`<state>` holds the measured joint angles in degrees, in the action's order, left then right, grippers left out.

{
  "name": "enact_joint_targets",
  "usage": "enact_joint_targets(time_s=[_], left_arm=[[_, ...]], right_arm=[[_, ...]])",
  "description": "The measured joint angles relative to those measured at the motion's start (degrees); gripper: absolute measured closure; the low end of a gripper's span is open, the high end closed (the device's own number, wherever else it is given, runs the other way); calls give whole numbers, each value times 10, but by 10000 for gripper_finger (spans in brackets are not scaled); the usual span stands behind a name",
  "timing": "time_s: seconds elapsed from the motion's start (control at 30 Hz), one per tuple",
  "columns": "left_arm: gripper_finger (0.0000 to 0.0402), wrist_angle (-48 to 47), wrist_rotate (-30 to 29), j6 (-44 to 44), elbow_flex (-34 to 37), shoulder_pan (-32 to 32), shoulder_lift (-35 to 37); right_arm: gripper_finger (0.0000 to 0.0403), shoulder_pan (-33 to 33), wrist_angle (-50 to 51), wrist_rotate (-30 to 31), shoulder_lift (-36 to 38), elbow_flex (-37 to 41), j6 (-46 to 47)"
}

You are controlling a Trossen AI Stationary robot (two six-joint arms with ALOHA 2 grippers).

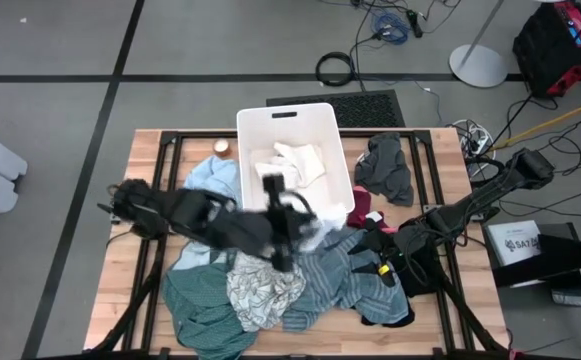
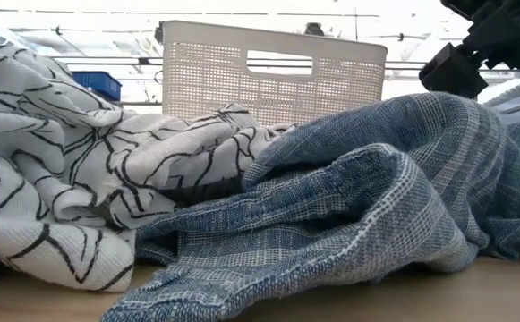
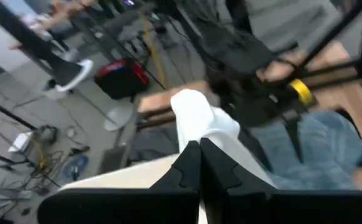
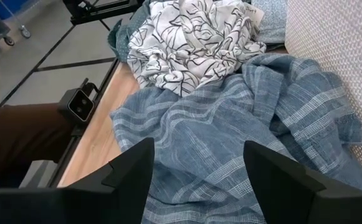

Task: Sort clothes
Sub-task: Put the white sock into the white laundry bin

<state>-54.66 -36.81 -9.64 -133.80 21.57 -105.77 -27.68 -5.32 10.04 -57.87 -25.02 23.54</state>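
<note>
The left arm reached from the table's left edge across the clothes toward the white bin [image 1: 253,132], its left gripper [image 1: 280,232] raised near the bin's front corner. In the left wrist view its fingers [image 3: 200,163] were pressed together on a white garment [image 3: 199,118] that stood up from between them.

The right arm lay folded low along the table's right side, the right gripper [image 1: 382,262] resting above the blue-grey striped garment [image 4: 230,155]; its fingers [image 4: 134,165] were spread wide apart and held nothing.

The grey patterned piece [image 4: 184,40] lay touching the striped garment, with the teal green piece [image 1: 200,305] at the table's front left and the light blue piece [image 1: 213,178] beside the bin. A dark grey piece [image 1: 388,168] lay right of the bin, and more white cloth [image 1: 295,162] inside it.
</note>
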Motion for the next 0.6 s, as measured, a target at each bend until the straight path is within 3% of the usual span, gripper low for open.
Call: enact_joint_targets(time_s=[0.23,0.47,0.6], left_arm=[[401,-22,-8,7,-4,-65,72],[401,-82,-8,11,-4,-170,112],[401,-146,37,33,-3,-245,108]], right_arm=[[167,0,-1,0,0,0,7],[167,0,-1,0,0,0,7],[167,0,-1,0,0,0,7]])
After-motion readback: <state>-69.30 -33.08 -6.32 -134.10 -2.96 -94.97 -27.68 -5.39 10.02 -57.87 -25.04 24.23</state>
